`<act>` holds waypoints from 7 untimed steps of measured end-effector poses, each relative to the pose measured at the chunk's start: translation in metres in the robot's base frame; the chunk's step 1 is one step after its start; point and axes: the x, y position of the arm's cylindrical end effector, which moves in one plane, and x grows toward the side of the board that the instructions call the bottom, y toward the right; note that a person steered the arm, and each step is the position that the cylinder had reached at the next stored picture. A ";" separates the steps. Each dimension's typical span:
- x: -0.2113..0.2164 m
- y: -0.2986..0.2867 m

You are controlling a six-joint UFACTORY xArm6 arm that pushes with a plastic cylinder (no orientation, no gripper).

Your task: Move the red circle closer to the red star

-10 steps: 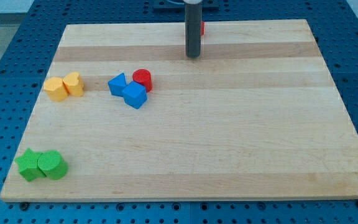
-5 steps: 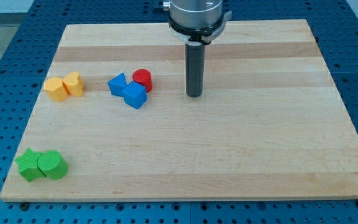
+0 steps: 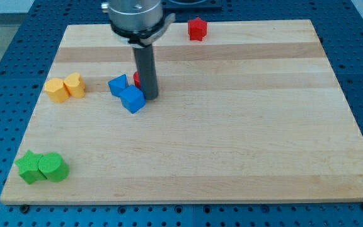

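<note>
The red circle [image 3: 137, 79] sits in the upper left part of the desk [image 3: 232, 139], and only a sliver of it shows: the dark rod stands in front of it and hides most of its body. My tip [image 3: 149, 97] rests on the desk just at the circle's lower right, so close that I cannot tell whether they touch. No pincer is in view; the arm ends in the plain rod alone.

Right beside my tip, toward the view's left, lies a blue cube [image 3: 132, 99], turned at an angle, and it looks to be touching or nearly touching the rod. A second blue block [image 3: 118, 85], wedge-like in shape, sits just above and left of the cube, near the red circle.

The red star [image 3: 197, 29] stands close to the desk's top edge, right of the middle, well apart from the circle.

Two yellow blocks [image 3: 65, 87] lie pressed together near the left edge. Two green blocks [image 3: 41, 168] sit side by side in the bottom left corner.
</note>
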 end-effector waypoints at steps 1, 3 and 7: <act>-0.001 -0.015; -0.041 -0.015; -0.136 0.006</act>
